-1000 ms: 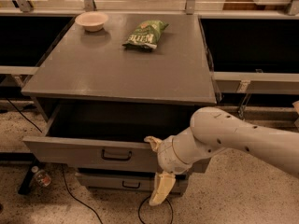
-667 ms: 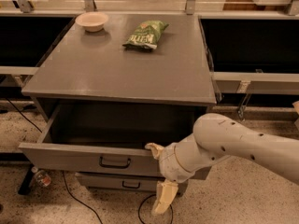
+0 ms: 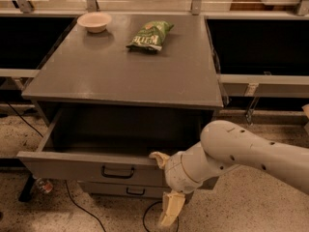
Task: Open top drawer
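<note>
The top drawer (image 3: 72, 164) of the grey cabinet stands pulled well out, its dark inside showing, with a small black bar handle (image 3: 117, 172) at the centre of its front. My gripper (image 3: 164, 183) is at the right part of the drawer front. One beige finger (image 3: 159, 158) hooks over the front's top edge. The other finger (image 3: 170, 209) hangs down in front of the drawers, far from the first. The white arm (image 3: 251, 151) reaches in from the right.
A shallower grey drawer (image 3: 111, 190) sits shut below. On the cabinet top (image 3: 125, 71) lie a pale bowl (image 3: 94, 21) and a green chip bag (image 3: 150, 35). A bottle (image 3: 43, 185) and cables (image 3: 72, 202) lie on the floor. Dark shelving flanks both sides.
The top drawer has slid farther out toward the camera. My gripper and arm have moved back with its front edge.
</note>
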`<state>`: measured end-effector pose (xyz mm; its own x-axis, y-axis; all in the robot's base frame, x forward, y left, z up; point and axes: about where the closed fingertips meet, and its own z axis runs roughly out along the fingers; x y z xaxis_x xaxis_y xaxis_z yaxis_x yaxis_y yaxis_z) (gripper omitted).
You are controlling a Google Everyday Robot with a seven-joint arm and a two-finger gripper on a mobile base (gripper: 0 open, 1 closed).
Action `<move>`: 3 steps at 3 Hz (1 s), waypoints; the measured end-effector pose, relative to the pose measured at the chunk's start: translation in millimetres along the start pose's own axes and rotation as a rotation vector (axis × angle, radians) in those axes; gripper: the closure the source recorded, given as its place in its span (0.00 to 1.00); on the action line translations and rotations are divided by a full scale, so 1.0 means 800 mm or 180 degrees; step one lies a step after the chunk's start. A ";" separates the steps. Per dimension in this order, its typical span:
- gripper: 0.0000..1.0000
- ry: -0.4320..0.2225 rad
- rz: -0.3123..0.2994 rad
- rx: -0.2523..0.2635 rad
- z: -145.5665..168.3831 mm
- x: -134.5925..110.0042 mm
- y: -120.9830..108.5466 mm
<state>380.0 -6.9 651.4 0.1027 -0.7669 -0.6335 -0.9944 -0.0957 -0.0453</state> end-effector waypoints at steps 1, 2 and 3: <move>0.00 0.0000 0.0000 0.0000 -0.001 -0.001 0.000; 0.00 -0.0001 -0.0024 -0.0003 -0.004 0.001 0.017; 0.00 0.0000 -0.0024 -0.0003 -0.004 0.001 0.017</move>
<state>366.9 -11.0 653.1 0.1101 -0.7660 -0.6333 -0.9936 -0.1019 -0.0494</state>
